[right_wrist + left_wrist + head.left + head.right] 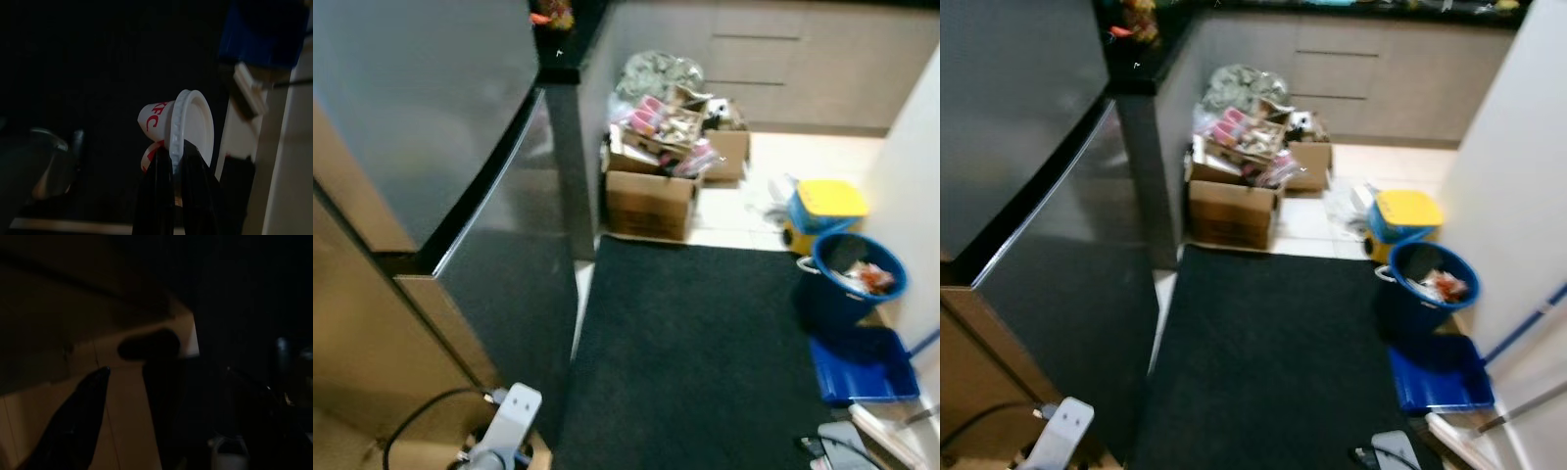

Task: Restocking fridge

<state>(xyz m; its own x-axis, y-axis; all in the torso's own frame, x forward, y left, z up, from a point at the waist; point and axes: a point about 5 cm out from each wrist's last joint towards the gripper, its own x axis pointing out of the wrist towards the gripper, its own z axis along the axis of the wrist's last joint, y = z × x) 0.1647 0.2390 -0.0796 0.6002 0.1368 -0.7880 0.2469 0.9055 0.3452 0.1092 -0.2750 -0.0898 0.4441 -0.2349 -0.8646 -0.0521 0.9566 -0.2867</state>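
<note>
— Where are the arms?
— Both hang low. The left arm [509, 421] shows its silver wrist at the bottom of the head view, the right arm [1393, 452] likewise.
— And the left tool [122, 396]?
— Its two black fingers stand apart, with nothing between them.
— The right tool [177, 169]?
— Its fingers [156, 196] are pinched on the rim of a white lidded cup [178, 127], which sits at their tips, tipped on its side.

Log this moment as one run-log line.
right gripper: shut on KFC cup | left gripper: open, idle | fridge: doors closed
</note>
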